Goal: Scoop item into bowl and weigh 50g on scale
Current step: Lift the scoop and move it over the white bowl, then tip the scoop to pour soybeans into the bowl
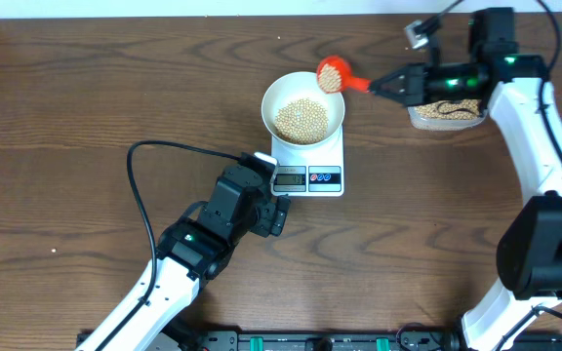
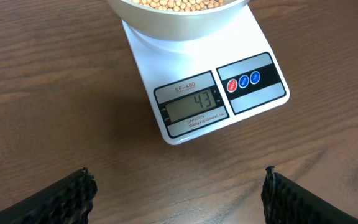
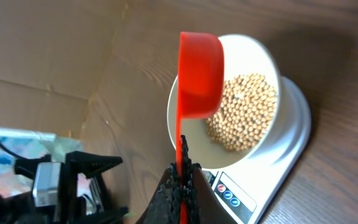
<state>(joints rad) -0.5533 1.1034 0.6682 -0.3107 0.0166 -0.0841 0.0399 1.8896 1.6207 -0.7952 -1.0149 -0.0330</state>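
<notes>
The white bowl (image 1: 303, 108) holds a pile of tan beans (image 1: 304, 119) and stands on the white scale (image 1: 308, 166). In the left wrist view the scale (image 2: 204, 93) display reads 43. My right gripper (image 1: 377, 86) is shut on the handle of a red scoop (image 1: 334, 74), held level with beans in it at the bowl's far right rim. In the right wrist view the scoop (image 3: 199, 74) hangs over the bowl (image 3: 272, 124) edge. My left gripper (image 1: 279, 214) is open and empty above the table just in front of the scale.
A clear tub of beans (image 1: 447, 112) sits at the right, under my right arm. A black cable (image 1: 144, 210) loops across the table left of the left arm. My left gripper shows in the right wrist view.
</notes>
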